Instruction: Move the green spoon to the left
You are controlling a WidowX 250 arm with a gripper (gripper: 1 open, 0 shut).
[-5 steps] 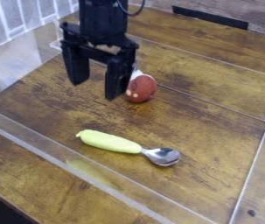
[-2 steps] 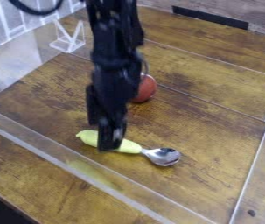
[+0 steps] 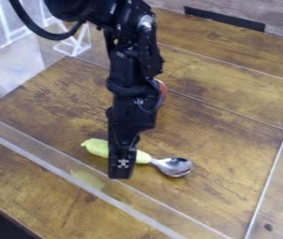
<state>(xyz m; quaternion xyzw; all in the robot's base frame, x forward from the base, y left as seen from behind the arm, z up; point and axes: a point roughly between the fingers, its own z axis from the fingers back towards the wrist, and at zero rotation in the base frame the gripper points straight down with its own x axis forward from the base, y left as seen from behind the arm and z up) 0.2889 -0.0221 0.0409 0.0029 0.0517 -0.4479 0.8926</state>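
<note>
- Now my gripper (image 3: 122, 164) points down at the green spoon (image 3: 138, 160) and is very low, just above the wooden table (image 3: 219, 131) or perhaps touching it — I cannot tell which.
- My fingers (image 3: 123, 161) are seen edge-on from this camera, so the gap between them is hidden; by my own sense the jaws stand as wide as they go, and nothing is gripped.
- The green spoon lies flat on the table near the front edge, with its yellow-green handle (image 3: 96, 146) pointing to the picture's left and its shiny metal bowl (image 3: 174, 167) to the right.
- My gripper covers the middle of the handle, so only the two ends of the handle and the bowl are visible on the two sides of it.
- I cannot say if one finger is in front of the handle and one behind it, because the near finger hides that place.
- A red-brown rounded object (image 3: 158, 91) is behind my arm (image 3: 131, 56), farther from the camera, well apart from the spoon and mostly hidden by the arm.
- A clear plastic wall (image 3: 56, 159) runs along the front of the table, just in front of the spoon — low and transparent, the wood is seen through it.
</note>
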